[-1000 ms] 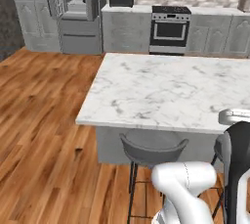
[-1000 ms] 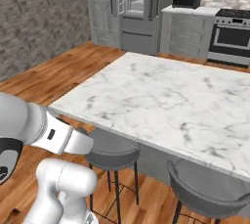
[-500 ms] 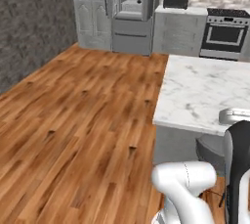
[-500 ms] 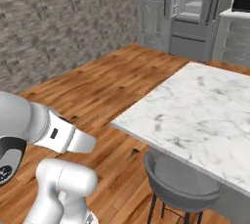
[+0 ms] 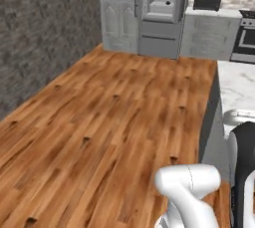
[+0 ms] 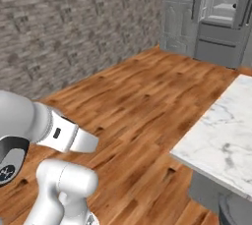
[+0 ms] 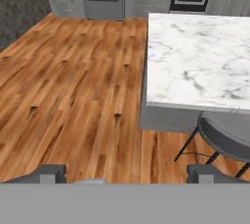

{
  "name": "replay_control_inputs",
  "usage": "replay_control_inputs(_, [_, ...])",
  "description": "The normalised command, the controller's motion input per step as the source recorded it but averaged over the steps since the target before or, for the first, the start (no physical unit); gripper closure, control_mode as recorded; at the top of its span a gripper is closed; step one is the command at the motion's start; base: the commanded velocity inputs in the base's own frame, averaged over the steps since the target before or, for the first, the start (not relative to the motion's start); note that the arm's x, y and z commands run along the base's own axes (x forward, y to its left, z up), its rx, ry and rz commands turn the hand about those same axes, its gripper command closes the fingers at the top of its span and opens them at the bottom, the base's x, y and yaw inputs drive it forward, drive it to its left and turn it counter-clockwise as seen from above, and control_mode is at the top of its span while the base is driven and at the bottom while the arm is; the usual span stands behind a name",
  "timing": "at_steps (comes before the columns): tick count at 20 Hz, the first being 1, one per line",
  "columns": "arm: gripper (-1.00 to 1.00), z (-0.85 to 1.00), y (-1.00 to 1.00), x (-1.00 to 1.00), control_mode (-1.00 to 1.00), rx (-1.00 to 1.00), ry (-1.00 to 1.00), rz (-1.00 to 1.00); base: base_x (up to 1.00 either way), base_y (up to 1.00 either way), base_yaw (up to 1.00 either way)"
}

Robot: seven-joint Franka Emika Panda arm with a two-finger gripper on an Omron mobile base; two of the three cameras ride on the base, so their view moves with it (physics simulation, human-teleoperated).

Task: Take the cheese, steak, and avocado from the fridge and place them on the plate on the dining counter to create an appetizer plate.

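Gripper was spread wide w/ nothing between the fingertips, hanging over the wood floor beside the dining counter. Step looked like the approach to the fridge, which stood well apart at the far wall, door apparently open, pale shelves showing. Next: close in on the fridge & reach for cheese, steak or avocado; none could be made out.

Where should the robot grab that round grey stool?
Probably the seat's thin rim on the stool, coming from the open floor side with the open gripper. The dining counter blocks the far side, and the dark legs slant.
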Motion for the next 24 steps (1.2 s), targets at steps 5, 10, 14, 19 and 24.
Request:
replay_control_inputs(5, [-1.0, 0.0, 0.0, 0.0, 1.0, 0.0, 0.0, 0.0, 1.0, 1.0, 0.0])
replay_control_inputs(10, [-1.0, 0.0, 0.0, 0.0, 1.0, 0.0, 0.0, 0.0, 1.0, 0.58, -0.05])
replay_control_inputs(14, [-1.0, 0.0, 0.0, 0.0, 1.0, 0.0, 0.0, 0.0, 1.0, 0.14, -0.08])
replay_control_inputs(19, [-1.0, 0.0, 0.0, 0.0, 1.0, 0.0, 0.0, 0.0, 1.0, -0.03, -0.08])
replay_control_inputs(24, [-1.0, 0.0, 0.0, 0.0, 1.0, 0.0, 0.0, 0.0, 1.0, -0.58, -0.07])
